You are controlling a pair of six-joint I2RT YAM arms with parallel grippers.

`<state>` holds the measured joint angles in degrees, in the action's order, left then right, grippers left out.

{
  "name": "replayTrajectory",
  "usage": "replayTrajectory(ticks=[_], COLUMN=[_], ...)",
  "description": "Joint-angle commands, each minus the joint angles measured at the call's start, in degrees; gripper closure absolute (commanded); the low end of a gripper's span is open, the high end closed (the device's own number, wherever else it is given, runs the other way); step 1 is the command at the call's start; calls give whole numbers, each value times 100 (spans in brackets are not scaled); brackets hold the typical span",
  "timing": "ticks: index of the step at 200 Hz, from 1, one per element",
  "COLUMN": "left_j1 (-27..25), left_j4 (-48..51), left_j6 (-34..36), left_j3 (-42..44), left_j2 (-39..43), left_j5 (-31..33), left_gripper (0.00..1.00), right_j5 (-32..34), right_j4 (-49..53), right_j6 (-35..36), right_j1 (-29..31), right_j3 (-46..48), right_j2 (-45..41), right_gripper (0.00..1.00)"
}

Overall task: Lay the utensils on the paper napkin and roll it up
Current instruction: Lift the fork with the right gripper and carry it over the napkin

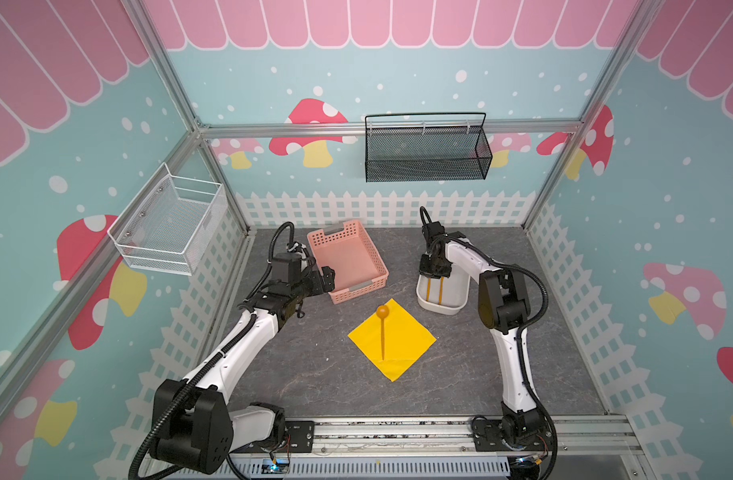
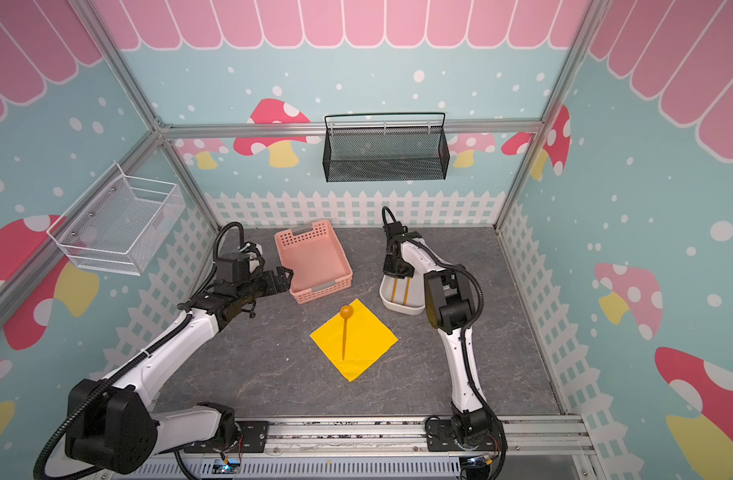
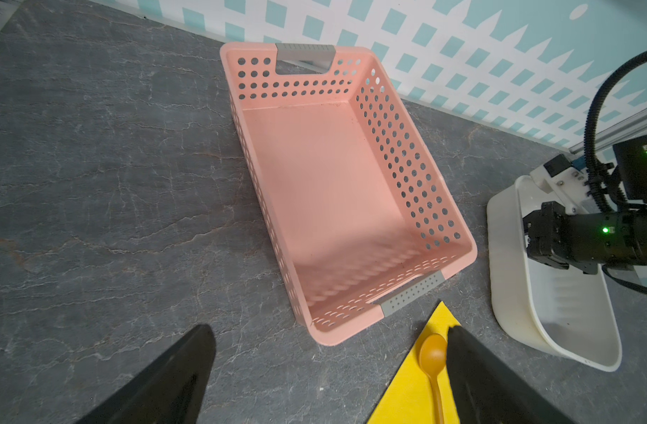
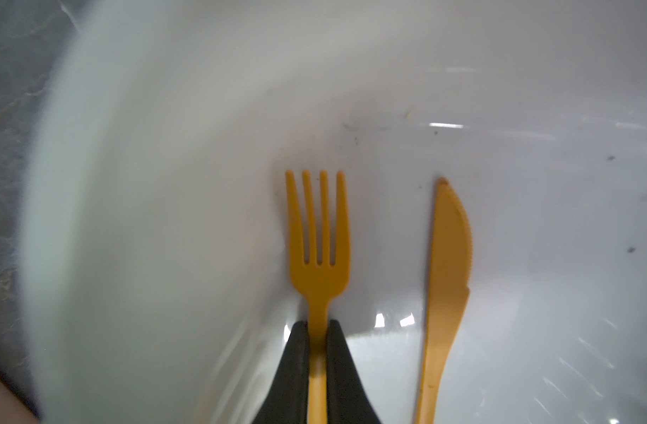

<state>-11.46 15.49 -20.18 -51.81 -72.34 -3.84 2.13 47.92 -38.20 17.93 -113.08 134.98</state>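
Note:
The yellow paper napkin [image 1: 404,347] [image 2: 367,343] [image 3: 406,398] lies flat, corner-on, in the middle of the grey table. An orange spoon [image 1: 383,328] [image 2: 344,332] [image 3: 433,354] rests on it, bowl toward the back. My right gripper [image 4: 317,323] [image 1: 433,275] [image 2: 398,272] reaches down into the white tub [image 1: 439,309] [image 2: 402,308] [image 4: 168,183]. It is shut on the handle of an orange fork [image 4: 317,238] lying on the tub floor. An orange knife [image 4: 448,257] lies beside the fork, untouched. My left gripper [image 3: 328,330] [image 1: 327,280] [image 2: 282,277] hangs open and empty by the pink basket's near left corner.
A pink perforated basket [image 1: 377,257] [image 2: 340,257] [image 3: 399,147] stands empty behind the napkin, left of the tub. A black mesh basket [image 1: 427,153] hangs on the back wall. A white wire basket [image 1: 169,224] hangs on the left wall.

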Motion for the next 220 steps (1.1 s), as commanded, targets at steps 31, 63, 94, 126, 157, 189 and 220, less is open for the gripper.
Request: replayTrajectory(ticks=[31, 63, 94, 126, 157, 189, 220], left_j1=[-143, -237, -351, -430, -541, -591, -629], left_j4=[115, 143, 184, 243, 270, 271, 265], left_j6=[90, 123, 161, 192, 284, 288, 230], left_j3=[-206, -224, -250, -268, -288, -281, -286], left_j2=[-25, 0, 34, 105, 132, 150, 164], left_j5=[147, 214, 276, 411, 384, 411, 423], left_gripper=[0, 0, 0, 0, 0, 0, 0], right_j5=[103, 223, 298, 343, 340, 299, 275], right_j4=[138, 256, 379, 622, 736, 796, 876], right_j6=[-74, -74, -65, -67, -122, -160, -206], right_j1=[-35, -35, -36, -26, 38, 145, 303], right_j3=[15, -17, -43, -253, -372, -439, -469], right_j2=[-197, -484, -747, -867, -1035, -1177, -1323], right_gripper=[91, 91, 91, 91, 91, 92, 92])
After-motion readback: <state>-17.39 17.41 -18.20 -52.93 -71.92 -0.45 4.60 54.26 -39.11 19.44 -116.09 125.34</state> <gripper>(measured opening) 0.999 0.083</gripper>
